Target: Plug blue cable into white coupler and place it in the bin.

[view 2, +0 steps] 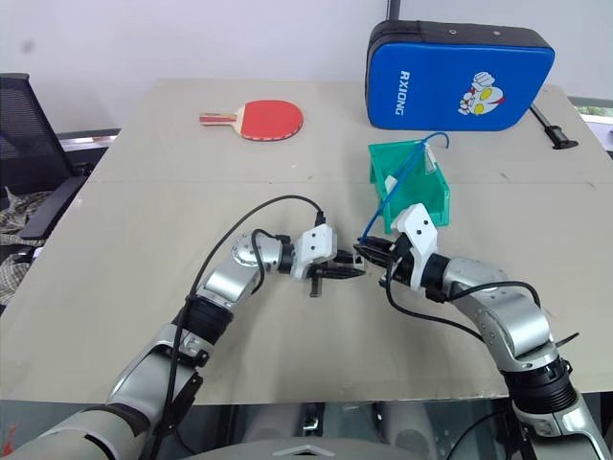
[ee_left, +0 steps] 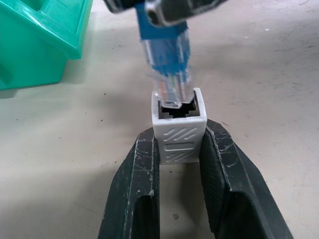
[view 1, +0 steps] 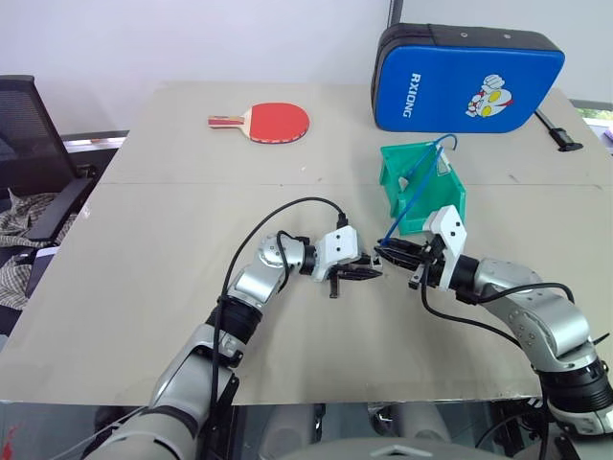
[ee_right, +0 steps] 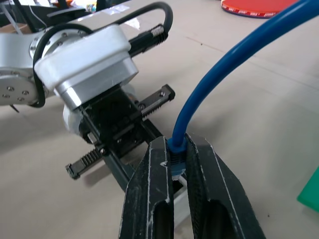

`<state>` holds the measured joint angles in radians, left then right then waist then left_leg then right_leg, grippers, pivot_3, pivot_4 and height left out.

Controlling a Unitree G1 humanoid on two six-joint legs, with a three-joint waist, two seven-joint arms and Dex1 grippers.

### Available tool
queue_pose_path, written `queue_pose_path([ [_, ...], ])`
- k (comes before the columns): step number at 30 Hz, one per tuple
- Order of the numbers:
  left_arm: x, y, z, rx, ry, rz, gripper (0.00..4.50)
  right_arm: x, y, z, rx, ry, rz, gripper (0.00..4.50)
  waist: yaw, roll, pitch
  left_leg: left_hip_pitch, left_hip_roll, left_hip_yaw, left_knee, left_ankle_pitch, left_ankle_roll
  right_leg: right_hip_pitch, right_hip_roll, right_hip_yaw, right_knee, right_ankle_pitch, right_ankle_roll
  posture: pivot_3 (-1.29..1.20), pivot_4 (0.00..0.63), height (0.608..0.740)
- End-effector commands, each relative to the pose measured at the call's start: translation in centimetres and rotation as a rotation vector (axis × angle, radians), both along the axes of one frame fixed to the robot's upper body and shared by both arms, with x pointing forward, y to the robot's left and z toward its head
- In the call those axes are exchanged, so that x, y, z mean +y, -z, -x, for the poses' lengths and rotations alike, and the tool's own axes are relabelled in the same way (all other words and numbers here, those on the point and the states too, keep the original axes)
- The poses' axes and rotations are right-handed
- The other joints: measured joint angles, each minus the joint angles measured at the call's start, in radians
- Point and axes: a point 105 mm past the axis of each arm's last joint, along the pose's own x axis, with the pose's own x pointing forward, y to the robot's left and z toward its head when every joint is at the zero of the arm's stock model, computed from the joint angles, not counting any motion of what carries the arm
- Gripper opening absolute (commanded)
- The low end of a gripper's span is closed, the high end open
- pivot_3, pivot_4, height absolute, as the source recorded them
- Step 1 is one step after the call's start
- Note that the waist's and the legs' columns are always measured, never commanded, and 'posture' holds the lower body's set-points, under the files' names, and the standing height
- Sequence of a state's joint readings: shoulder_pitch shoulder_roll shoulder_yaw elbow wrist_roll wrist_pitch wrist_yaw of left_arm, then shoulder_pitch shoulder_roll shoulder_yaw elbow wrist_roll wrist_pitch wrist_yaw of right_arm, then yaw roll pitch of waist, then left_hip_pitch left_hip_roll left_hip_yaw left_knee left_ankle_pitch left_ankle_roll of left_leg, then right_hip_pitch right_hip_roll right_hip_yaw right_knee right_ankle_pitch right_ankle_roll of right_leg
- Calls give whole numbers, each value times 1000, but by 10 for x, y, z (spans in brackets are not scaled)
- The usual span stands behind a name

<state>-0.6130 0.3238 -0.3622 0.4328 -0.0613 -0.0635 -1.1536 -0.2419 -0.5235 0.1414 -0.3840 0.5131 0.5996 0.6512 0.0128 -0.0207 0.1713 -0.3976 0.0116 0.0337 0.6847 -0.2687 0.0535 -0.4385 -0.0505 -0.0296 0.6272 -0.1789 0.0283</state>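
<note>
Coupler (ee_left: 178, 133) pinched between left fingers (ee_left: 138, 184).

The white coupler (ee_left: 178, 130) is a small ribbed block with its dark socket facing the clear plug of the blue cable (ee_left: 168, 79), whose tip sits at the socket's mouth. The cable arcs up and back into the green bin (view 1: 450, 199), standing upright on the surface just behind.

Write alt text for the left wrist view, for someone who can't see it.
Two black fingers clamp a small white plastic coupler, its socket facing a clear plug on a bright-blue cable whose tip is just entering. A green plastic bin sits on the beige table behind.
</note>
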Motion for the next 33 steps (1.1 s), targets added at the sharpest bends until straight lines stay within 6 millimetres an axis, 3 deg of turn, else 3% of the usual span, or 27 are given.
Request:
queue_pose_path([
  [1,3,1,2,-4,6,-12,496,0,1,5,-42,-34,60,0,0,0,0,0,0,0,0,0,0,0,0,0,0,0,0,0,150,731],
  [6,2,-2,0,-5,8,-9,496,-7,19,2,-53,-47,193,0,0,0,0,1,0,0,0,0,0,0,0,0,0,0,0,0,150,731],
  [14,1,-4,0,-7,10,-3,496,-15,26,-6,-88,-91,308,0,0,-1,-1,2,0,0,0,0,0,1,0,0,0,0,0,0,150,731],
  [27,1,-5,2,-15,6,7,496,-15,40,-15,-48,-261,494,0,-2,-1,-3,6,2,0,0,0,0,4,2,0,0,0,0,0,150,731],
  [33,0,-5,2,-19,-3,13,496,-5,47,-13,-1,-306,535,0,-2,-1,-5,6,2,1,0,0,0,5,2,0,0,0,0,0,150,731],
])
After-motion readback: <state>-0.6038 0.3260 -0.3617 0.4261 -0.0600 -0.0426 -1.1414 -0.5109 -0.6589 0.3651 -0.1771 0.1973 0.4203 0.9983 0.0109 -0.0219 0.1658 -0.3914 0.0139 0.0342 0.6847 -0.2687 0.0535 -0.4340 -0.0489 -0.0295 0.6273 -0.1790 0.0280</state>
